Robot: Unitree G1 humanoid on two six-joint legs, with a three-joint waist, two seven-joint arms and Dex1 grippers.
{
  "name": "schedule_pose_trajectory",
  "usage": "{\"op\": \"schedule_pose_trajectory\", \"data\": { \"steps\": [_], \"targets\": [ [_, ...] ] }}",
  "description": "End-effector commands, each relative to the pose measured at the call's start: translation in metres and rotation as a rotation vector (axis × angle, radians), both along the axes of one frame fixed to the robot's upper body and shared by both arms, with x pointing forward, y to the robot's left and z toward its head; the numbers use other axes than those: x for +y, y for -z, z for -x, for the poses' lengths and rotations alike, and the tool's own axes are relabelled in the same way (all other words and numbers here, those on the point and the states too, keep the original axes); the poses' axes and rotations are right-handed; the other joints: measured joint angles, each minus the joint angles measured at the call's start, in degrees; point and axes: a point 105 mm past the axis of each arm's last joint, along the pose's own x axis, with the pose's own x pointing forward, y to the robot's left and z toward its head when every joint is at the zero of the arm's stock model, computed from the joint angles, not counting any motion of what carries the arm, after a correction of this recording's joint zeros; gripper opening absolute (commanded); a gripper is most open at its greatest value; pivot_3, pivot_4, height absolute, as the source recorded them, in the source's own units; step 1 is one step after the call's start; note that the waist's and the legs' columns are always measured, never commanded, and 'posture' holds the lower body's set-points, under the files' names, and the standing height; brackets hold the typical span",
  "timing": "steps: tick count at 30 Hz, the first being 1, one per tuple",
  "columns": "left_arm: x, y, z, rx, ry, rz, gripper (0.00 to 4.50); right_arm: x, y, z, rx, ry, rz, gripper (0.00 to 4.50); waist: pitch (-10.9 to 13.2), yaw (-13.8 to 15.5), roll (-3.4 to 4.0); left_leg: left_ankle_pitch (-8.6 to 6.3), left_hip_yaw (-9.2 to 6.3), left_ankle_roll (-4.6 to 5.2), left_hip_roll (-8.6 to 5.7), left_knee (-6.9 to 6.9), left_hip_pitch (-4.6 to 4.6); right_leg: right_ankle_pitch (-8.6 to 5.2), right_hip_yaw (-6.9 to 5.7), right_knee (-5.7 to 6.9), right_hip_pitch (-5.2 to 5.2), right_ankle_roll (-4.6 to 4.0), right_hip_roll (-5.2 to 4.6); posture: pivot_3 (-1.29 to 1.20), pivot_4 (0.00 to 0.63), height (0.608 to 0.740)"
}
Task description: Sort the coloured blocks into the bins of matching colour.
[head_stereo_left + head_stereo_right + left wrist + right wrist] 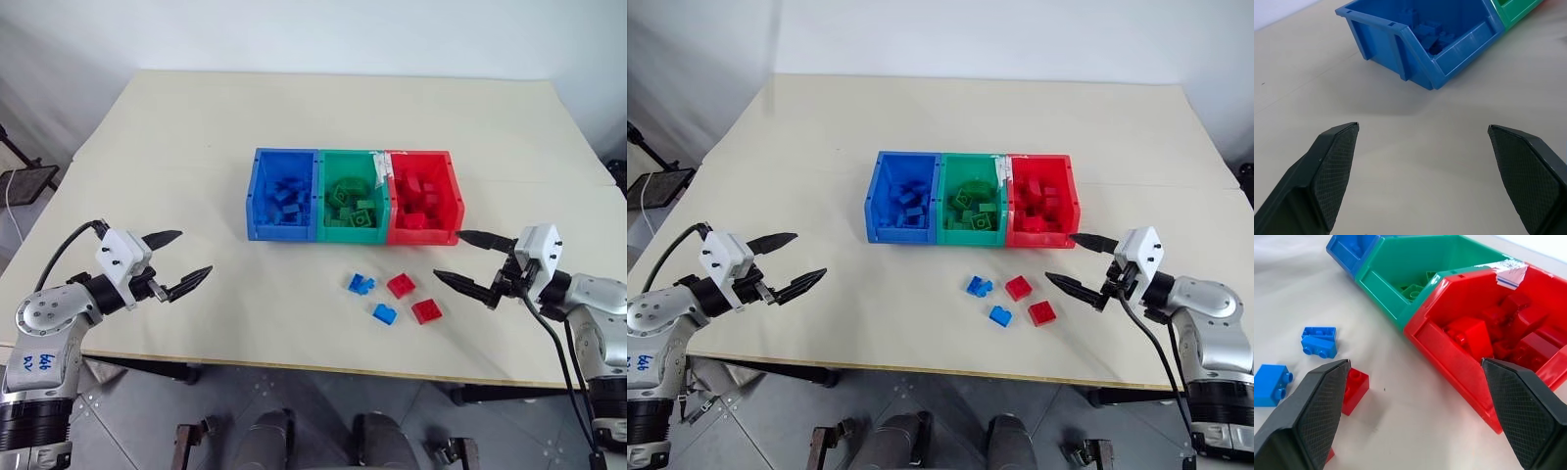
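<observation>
on the table (196, 147), just in front of the bins, four loose blocks lie in a small cluster: a blue block (361, 285) and a red block (401, 286) nearer the bins, another blue one (384, 314) and another red one (426, 311) nearer the table's front edge. blue bin (282, 195), green bin (353, 197) and red bin (423, 198) sit joined in a row, each already holding blocks of its own colour. no green blocks loose that i can see. blocks look like light, rigid plastic, smooth sides, probably a bit slippery; studs on top, so best pinch across two flat opposite sides, low on the body, not on the studs. small target, easy to nudge away. right gripper (474, 262) hovers beside the red pair, near the red bin's front corner, jaws wide apart, empty. left gripper (176, 259) is well apart from the blocks, off to the left of the blue bin, jaws spread, empty. nearer red block looks the likely first pick for the right arm.
</observation>
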Motion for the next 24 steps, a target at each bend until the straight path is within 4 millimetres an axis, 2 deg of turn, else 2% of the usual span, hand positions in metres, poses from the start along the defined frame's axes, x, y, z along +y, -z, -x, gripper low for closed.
{"op": "schedule_pose_trajectory", "data": {
  "steps": [1,5,8,12,16,18,21,24],
  "targets": [
    [0.001,-0.010,0.000,-0.045,0.004,-0.023,4.50,0.002,-0.014,0.003,-0.058,-0.011,-0.018,4.47,0.00,-0.02,0.00,0.00,0.00,0.00,0.00,0.00,0.00,0.00,0.00,0.00,0.00,0.00,0.00,0.00,0.150,0.740],
    [-0.014,-0.009,0.002,-0.034,0.077,-0.008,4.50,-0.009,-0.019,0.006,-0.083,0.045,-0.022,4.47,0.00,0.02,0.00,0.00,0.00,0.00,0.00,0.00,0.00,0.00,0.00,0.01,0.00,0.00,0.00,0.00,0.150,0.740],
    [-0.040,-0.004,0.009,0.000,0.194,0.028,4.50,-0.027,-0.019,0.016,-0.069,0.094,0.002,4.47,0.00,0.47,0.00,-0.01,-0.01,0.03,-0.04,0.02,-0.02,0.00,-0.01,0.00,0.02,0.00,-0.03,0.00,0.150,0.740],
    [-0.081,0.011,0.029,0.055,0.395,-0.001,4.50,-0.053,-0.019,0.031,-0.044,0.180,0.037,4.47,0.00,1.15,0.00,-0.09,0.01,0.09,-0.04,0.20,-0.09,0.02,-0.01,-0.04,0.05,0.03,-0.04,0.00,0.150,0.740],
    [-0.116,0.012,0.037,0.065,0.514,0.044,4.50,-0.086,-0.007,0.052,0.047,0.282,0.072,4.47,0.00,1.43,0.00,-0.10,0.06,0.09,-0.02,0.24,-0.07,0.01,-0.01,-0.05,0.09,0.03,-0.01,0.00,0.150,0.740],
    [-0.131,0.013,0.043,0.066,0.576,0.038,4.50,-0.095,-0.003,0.057,0.059,0.307,0.101,4.47,0.00,1.41,0.00,-0.11,0.09,0.11,-0.02,0.30,-0.07,0.02,-0.02,-0.08,0.14,0.03,-0.01,0.00,0.150,0.740],
    [-0.142,0.013,0.046,0.062,0.620,0.035,4.50,-0.099,0.004,0.059,0.078,0.302,0.134,4.47,0.00,1.12,0.00,-0.13,0.19,0.14,0.00,0.38,-0.06,0.02,0.00,-0.09,0.15,0.03,0.00,0.00,0.150,0.740],
    [-0.142,0.012,0.040,0.048,0.604,0.033,4.50,-0.085,0.007,0.053,0.075,0.225,0.158,4.47,0.00,0.97,0.00,-0.13,0.29,0.14,0.04,0.42,-0.03,0.01,0.00,-0.06,0.16,0.03,0.03,0.00,0.150,0.740]
  ]
}}
